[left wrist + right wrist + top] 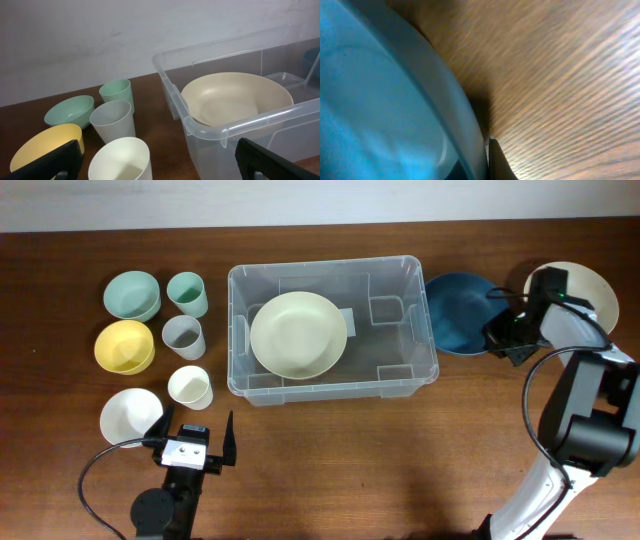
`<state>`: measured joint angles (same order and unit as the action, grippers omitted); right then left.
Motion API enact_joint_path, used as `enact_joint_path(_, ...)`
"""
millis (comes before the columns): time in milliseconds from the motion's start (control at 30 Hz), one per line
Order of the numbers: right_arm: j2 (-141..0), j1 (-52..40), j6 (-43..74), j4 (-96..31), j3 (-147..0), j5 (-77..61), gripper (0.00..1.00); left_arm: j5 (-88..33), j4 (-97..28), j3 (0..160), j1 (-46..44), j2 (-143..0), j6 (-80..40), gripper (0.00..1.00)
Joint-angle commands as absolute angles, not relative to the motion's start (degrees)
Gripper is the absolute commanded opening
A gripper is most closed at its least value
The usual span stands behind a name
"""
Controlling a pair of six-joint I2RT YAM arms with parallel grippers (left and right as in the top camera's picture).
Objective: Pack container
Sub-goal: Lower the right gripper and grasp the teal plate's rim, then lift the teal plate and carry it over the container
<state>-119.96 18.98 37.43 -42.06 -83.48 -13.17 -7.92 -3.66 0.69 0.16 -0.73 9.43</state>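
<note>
The clear plastic container (422, 330) stands mid-table with a large cream bowl (298, 333) inside; both also show in the left wrist view, container (210, 127) and bowl (235, 97). A dark blue bowl (455, 310) sits just right of the container. My right gripper (497, 330) is shut on the blue bowl's right rim; the right wrist view shows the rim (380, 100) pinched between the fingers (487, 160). My left gripper (195, 442) is open and empty at the front left, with the white cup (122, 160) in front of it (157, 152).
Left of the container stand a green cup (187, 293), grey cup (183, 336) and white cup (189, 387), with a green bowl (132, 294), yellow bowl (124, 345) and white bowl (131, 416). A cream bowl (590, 285) lies at far right under the right arm.
</note>
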Motion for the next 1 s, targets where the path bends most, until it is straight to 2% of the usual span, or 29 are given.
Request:
enact_joint_path(0,-120.6,23.5,37.5,-42.6,-83.9,-17.6,0.04,-7.7,-3.9,0.5,0.6,-0.3,10.0,1.00)
enact_joint_path(233,-119.6,29.0,36.4,-42.3,-86.9,-30.0,0.04,-7.7,-3.9,0.5,0.6,-0.3,10.0,0.99)
enact_joint_path(467,-116.8,29.8,35.4,-44.8,-93.7,-39.3,0.04,-7.7,-3.9,0.5,0.6,-0.3,10.0,1.00)
enact_joint_path(700,-111.9,27.0,34.2,-48.3,-99.3,-45.8,0.04,-7.7,-3.9,0.5,0.6,-0.3,10.0,0.99)
enact_joint_path(967,-100.0,18.7,30.1,-50.9,-101.6,-43.1,0.04,-7.7,-3.9,0.5,0.6,-0.3,10.0,0.99)
